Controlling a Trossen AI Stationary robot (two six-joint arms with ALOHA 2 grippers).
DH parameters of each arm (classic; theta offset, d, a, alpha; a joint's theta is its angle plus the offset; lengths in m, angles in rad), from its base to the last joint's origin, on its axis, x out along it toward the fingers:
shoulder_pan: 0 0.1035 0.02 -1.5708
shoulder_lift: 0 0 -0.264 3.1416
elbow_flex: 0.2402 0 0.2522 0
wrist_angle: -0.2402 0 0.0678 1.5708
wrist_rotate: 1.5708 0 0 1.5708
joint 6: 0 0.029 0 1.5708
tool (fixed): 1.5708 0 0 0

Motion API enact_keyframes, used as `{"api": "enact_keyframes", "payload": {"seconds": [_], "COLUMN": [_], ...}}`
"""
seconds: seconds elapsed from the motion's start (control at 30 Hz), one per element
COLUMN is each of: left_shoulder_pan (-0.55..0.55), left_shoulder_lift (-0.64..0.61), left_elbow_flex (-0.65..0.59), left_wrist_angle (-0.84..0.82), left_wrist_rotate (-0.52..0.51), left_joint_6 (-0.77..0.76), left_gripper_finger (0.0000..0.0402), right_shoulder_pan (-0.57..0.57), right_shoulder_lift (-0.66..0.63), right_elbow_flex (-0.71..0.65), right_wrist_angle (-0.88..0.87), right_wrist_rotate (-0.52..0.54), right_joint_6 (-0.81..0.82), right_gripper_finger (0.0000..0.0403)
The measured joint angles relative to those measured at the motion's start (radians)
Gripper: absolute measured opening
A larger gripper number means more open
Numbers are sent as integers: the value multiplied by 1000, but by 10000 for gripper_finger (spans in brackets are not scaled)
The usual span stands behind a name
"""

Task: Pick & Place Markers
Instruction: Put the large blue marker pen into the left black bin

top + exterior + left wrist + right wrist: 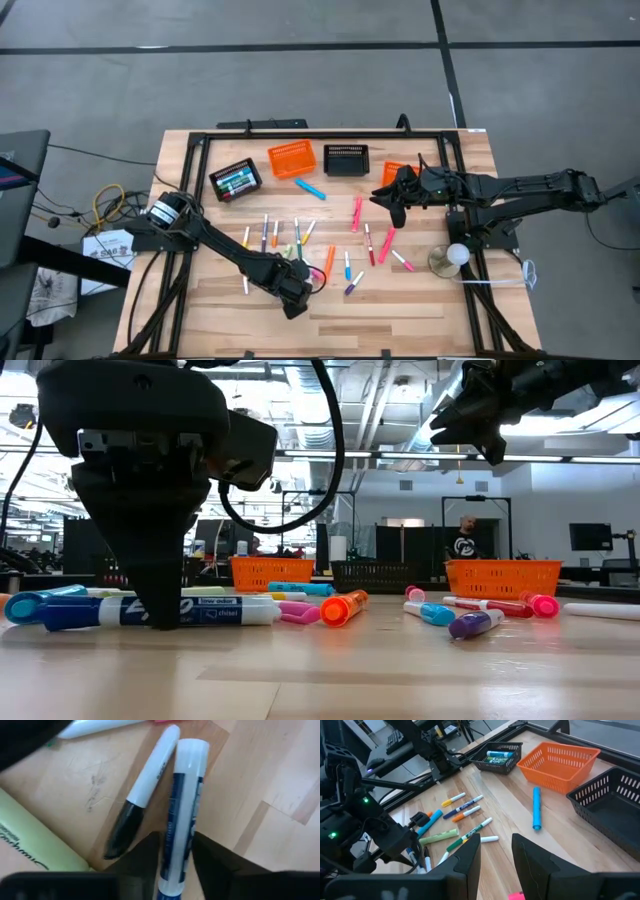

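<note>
Many markers lie scattered on the wooden table (420, 300). My left gripper (295, 293) stands low over the near-left group, pointing down, shut on a white marker with a blue label (184, 795) (230, 610). Close beside that marker lie a white marker with a black cap (145, 790) and a pale green highlighter (30, 845). My right gripper (396, 207) (496, 855) hangs open high above the table's far right, with nothing between its fingers. More markers (365, 240) lie in the middle of the table. My left gripper pinches the white marker's barrel (176, 865) between its two fingers, which lie on its two long sides. The fingers (145, 860) come from above, pointing down, and lie across the marker. The marker lies flat on the table.
Along the far edge stand an orange basket (291, 159), a black basket (346, 159), a black basket holding markers (235, 181) and an orange basket (393, 171) partly under my right arm. A light blue marker (309, 188) lies near them. A round white object (455, 255) stands at the right.
</note>
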Motion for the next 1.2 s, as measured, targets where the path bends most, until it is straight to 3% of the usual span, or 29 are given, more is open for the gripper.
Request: {"api": "enact_keyframes", "payload": {"seconds": [0.13, 0.37, 0.53, 0.9, 1.2], "left_shoulder_pan": [0, 1, 2, 46, 123], "left_shoulder_lift": [-1, -8, -84, -525, -804], "left_elbow_flex": [0, -1, -9, -6, -6], "left_wrist_angle": [0, 4, 19, 16, 8], "left_wrist_rotate": [1, 41, 83, 50, -78], "left_joint_6": [-2, -8, -3, 145, 223], "left_gripper_finger": [61, 74, 76, 76, 75], "right_shoulder_pan": [0, 0, 0, 0, 0], "right_shoulder_lift": [0, 0, 0, 0, 0], "right_elbow_flex": [0, 0, 0, 0, 0], "right_wrist_angle": [3, 3, 6, 8, 7], "right_wrist_rotate": [0, -4, -4, -5, -7], "right_joint_6": [15, 34, 34, 34, 33], "right_gripper_finger": [102, 102, 102, 102, 102]}}
